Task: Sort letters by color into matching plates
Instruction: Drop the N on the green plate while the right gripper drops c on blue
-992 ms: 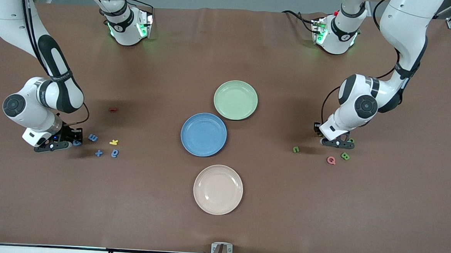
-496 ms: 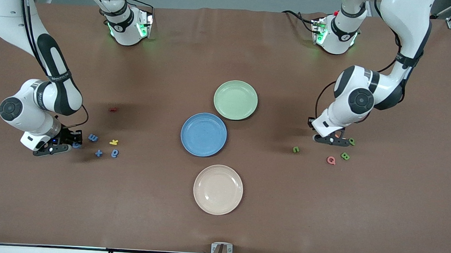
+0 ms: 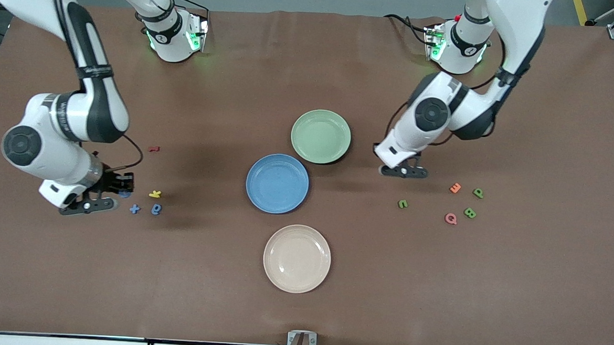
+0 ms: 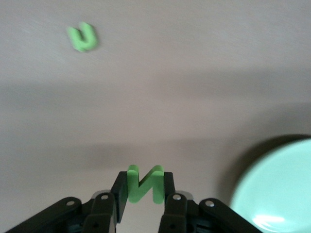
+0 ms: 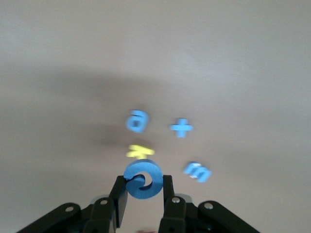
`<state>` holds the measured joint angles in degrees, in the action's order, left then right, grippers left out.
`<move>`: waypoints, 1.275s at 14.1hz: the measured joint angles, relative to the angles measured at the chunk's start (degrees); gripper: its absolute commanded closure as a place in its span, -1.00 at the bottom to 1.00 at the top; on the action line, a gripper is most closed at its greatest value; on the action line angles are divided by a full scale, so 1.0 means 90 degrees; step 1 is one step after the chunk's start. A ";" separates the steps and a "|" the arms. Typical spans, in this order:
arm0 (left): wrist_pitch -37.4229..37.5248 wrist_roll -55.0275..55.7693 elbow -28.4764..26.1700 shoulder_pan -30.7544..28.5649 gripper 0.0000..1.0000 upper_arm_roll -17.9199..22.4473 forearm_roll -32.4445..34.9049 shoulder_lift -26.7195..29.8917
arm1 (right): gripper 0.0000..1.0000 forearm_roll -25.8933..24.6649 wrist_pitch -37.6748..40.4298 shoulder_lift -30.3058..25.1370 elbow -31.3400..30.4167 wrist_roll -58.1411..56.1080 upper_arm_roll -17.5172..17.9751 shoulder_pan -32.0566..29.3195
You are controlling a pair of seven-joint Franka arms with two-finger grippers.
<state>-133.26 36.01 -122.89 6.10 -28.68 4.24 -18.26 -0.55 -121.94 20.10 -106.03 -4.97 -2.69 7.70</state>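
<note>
My left gripper [image 3: 409,171] is shut on a green N [image 4: 145,183] and holds it above the table beside the pale green plate [image 3: 321,136], whose edge shows in the left wrist view [image 4: 277,189]. My right gripper [image 3: 122,193] is shut on a round blue letter [image 5: 144,179] above the blue letters. On the table below it lie a blue plus [image 3: 135,208], a blue a-shaped letter [image 3: 156,209] and a blue m [image 5: 198,171], which the gripper hides in the front view. The blue plate [image 3: 277,183] is empty. Green letters [image 3: 403,203], [image 3: 478,192], [image 3: 470,212] lie at the left arm's end.
A cream plate [image 3: 296,258] lies nearest the front camera. A yellow letter [image 3: 154,193] and a dark red one [image 3: 154,148] lie by the blue group. An orange letter [image 3: 455,188] and a pink Q [image 3: 450,218] lie among the green ones.
My left gripper rose from the green group with the N and moved toward the green plate, uncovering the orange letter. My right gripper lifted the round blue letter and shifted toward the plates.
</note>
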 measured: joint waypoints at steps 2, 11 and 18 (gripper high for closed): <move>0.0000 0.0803 0.0155 0.0413 1.00 -0.0077 -0.0004 -0.0120 | 0.62 0.0010 0.0044 0.0001 0.0065 0.0853 0.0016 0.0635; -0.0694 0.3564 0.0729 0.1749 -0.99 -0.0097 -0.0005 -0.1173 | 0.62 0.0791 -0.0774 0.0469 0.0087 0.3243 0.0034 0.3183; -0.0714 0.3517 0.0941 0.1123 -1.00 -0.0012 0.0025 -0.1166 | 0.61 0.1047 -0.1833 0.1410 0.0120 0.3242 0.0025 0.3560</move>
<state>-139.68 67.66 -114.43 16.21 -28.78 4.46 -28.75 8.87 -138.44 32.79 -104.95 24.21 -2.47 39.73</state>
